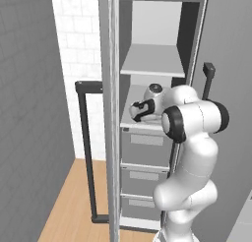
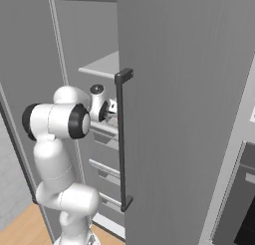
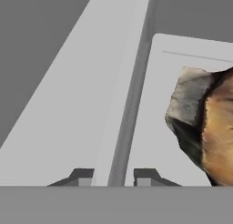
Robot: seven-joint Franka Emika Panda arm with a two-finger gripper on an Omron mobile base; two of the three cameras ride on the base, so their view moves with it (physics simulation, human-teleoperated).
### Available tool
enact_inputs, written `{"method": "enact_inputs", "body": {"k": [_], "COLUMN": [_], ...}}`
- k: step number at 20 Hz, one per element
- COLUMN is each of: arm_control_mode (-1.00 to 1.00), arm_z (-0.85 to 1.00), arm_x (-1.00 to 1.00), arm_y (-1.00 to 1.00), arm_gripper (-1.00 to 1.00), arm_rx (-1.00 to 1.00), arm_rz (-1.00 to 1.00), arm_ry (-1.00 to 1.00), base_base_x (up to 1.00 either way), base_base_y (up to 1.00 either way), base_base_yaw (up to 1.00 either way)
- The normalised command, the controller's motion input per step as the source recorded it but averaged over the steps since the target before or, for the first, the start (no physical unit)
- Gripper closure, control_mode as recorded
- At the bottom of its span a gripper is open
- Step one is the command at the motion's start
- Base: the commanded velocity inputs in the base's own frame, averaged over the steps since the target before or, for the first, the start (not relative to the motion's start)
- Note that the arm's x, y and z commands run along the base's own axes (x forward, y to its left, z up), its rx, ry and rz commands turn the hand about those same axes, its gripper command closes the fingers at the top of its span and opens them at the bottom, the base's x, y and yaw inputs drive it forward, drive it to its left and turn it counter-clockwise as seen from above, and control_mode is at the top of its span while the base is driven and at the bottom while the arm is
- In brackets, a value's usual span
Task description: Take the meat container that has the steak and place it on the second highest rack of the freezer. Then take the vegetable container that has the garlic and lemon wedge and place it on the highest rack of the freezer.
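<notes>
Two small dark fingertips (image 3: 82,176) of the gripper (image 3: 111,177) stand at the bottom of the hand view, one on each side of the thin grey rim of the meat container (image 3: 154,104). They stand a little apart, with the rim between them; I cannot tell if they press on it or are just clear of it. This container is one shallow rectangular tray with a smooth pale bottom and a rounded corner. Inside it lies one steak (image 3: 207,127), a rough lump with a grey-brown face and an orange-brown side, cut by the right edge of that view. The tray rests on a flat white board.

From the left base view, the freezer (image 1: 152,27) is a tall narrow grey cabinet and its door (image 1: 27,113) stands open to the left, with one long black bar handle (image 1: 86,152). I count two white shelf boards: the upper one (image 1: 152,61) is bare, and the lower one (image 1: 129,122) is where the white arm (image 1: 189,152) reaches in with its hand (image 1: 142,109). Under this board are three grey drawer fronts (image 1: 145,145), each with a rectangular patch near its top. One more black bar handle (image 2: 122,139) is on the grey panel in the right base view.
</notes>
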Motion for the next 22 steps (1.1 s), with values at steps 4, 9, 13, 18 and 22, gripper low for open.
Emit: {"method": "enact_inputs", "body": {"k": [4, 9, 13, 18, 22], "arm_control_mode": [-1.0, -1.0, -1.0, -1.0, -1.0], "arm_z": [-0.01, 0.0, 0.0, 0.01, 0.22], "arm_x": [0.1, 0.06, 0.07, -0.01, -0.49], "arm_y": [0.0, 0.0, 0.0, 0.0, 0.0], "arm_gripper": [-1.0, -1.0, -1.0, -1.0, -1.0], "arm_rx": [0.0, 0.0, 0.0, 0.0, -0.01], "arm_rz": [0.0, 0.0, 0.0, 0.0, -0.04], "arm_ry": [0.0, 0.0, -0.06, -0.11, -0.19], "base_base_x": [0.0, 0.0, 0.0, 0.0, 0.0], "base_base_y": [0.0, 0.0, 0.0, 0.0, 0.0], "base_base_yaw": [0.0, 0.0, 0.0, 0.0, 0.0]}}
